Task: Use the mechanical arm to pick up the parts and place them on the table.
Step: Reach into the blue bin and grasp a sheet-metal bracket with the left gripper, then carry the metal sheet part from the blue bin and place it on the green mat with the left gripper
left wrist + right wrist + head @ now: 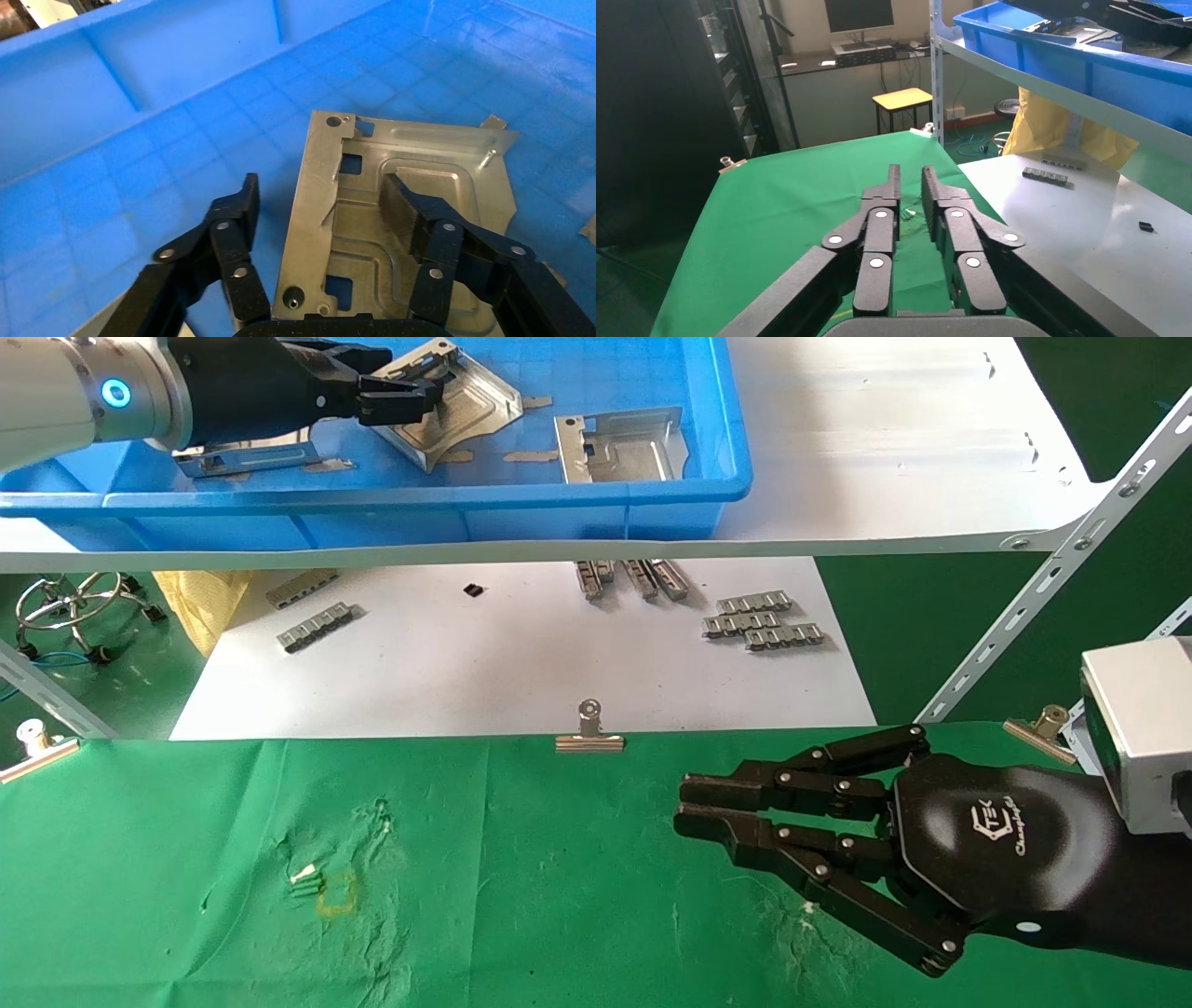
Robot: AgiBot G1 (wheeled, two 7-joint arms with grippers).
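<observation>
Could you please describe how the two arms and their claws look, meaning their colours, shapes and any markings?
The left arm has a pale grey sleeve with a glowing blue ring light, then a black forearm ending in the left claw with jointed black fingers. The right claw has the same black linked fingers with silver rivets, a glossy black hexagonal palm bearing a white logo, and a silver-grey wrist block.

This looks like a workshop or a robot test room. A blue plastic tray [559, 491] of metal parts [619, 447] sits on a white shelf board [885, 439] with slotted metal legs [1043, 617]. The table [186, 859] is covered in green cloth held by silver clips [589, 733]. Behind it stand a desk with a computer screen [859, 14], a small yellow stool [904, 98] and cables on the floor.
</observation>
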